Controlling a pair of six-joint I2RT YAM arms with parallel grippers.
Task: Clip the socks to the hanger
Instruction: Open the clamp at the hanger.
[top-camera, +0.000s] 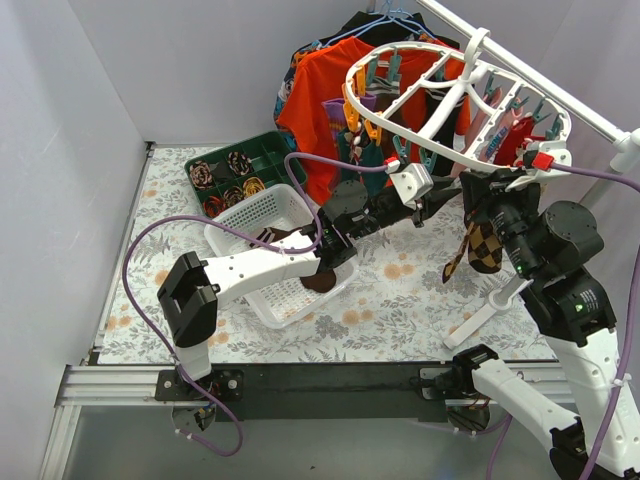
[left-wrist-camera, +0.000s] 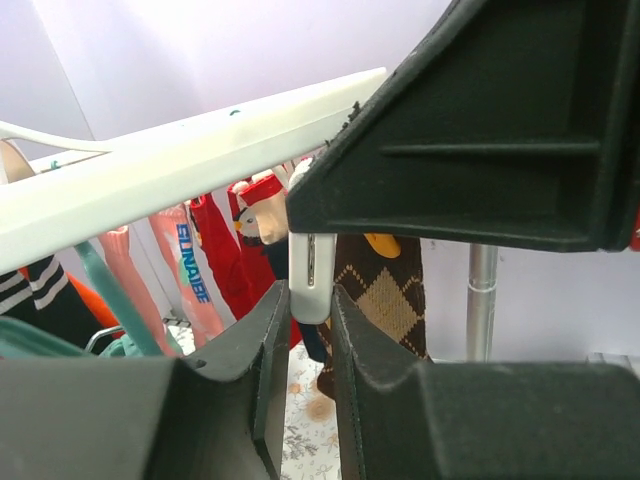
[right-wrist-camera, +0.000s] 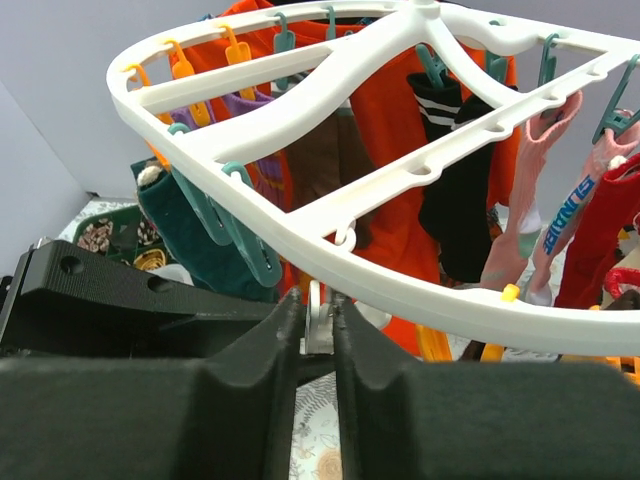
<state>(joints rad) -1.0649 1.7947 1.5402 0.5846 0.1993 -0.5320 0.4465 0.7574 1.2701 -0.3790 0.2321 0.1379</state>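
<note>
Overhead, we log a pink sock (left-wrist-camera: 190, 265) lettered illegibly in blue, both arms raised under the hanger (right-wrist-camera: 450, 308), left gripper (left-wrist-camera: 311, 302) and right gripper (right-wrist-camera: 318, 305) pinching one white clip (left-wrist-camera: 312, 262) beside the hanging argyle sock (left-wrist-camera: 385, 290).

top: high, looks down | 2 wrists: close, upward; share hanger (right-wrist-camera: 430, 300)
</note>
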